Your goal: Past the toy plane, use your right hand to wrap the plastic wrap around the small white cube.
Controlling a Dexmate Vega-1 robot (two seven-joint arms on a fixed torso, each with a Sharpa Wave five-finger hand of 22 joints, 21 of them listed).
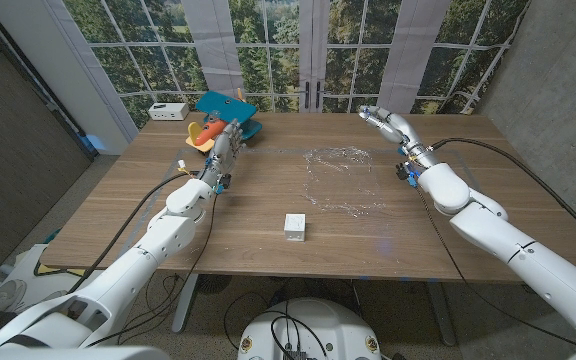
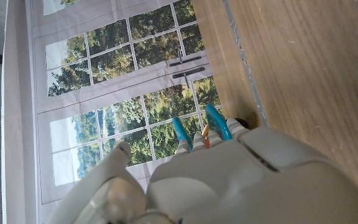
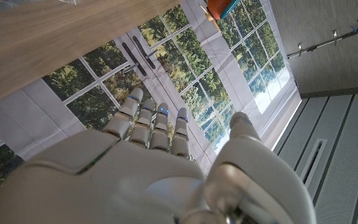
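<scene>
On the wooden worktop (image 1: 148, 215) we see the small white cube (image 1: 295, 227) near the front edge, in the middle; the plastic wrap (image 1: 340, 178) lies flat behind it, slightly right, apart from it; the toy plane (image 1: 223, 115) and a white box (image 1: 169, 110) stand at the far left; our left hand (image 1: 224, 152) reaches just before the plane, fingers straight, holding nothing; our right hand (image 1: 383, 121) is at the far right, fingers extended, empty.
</scene>
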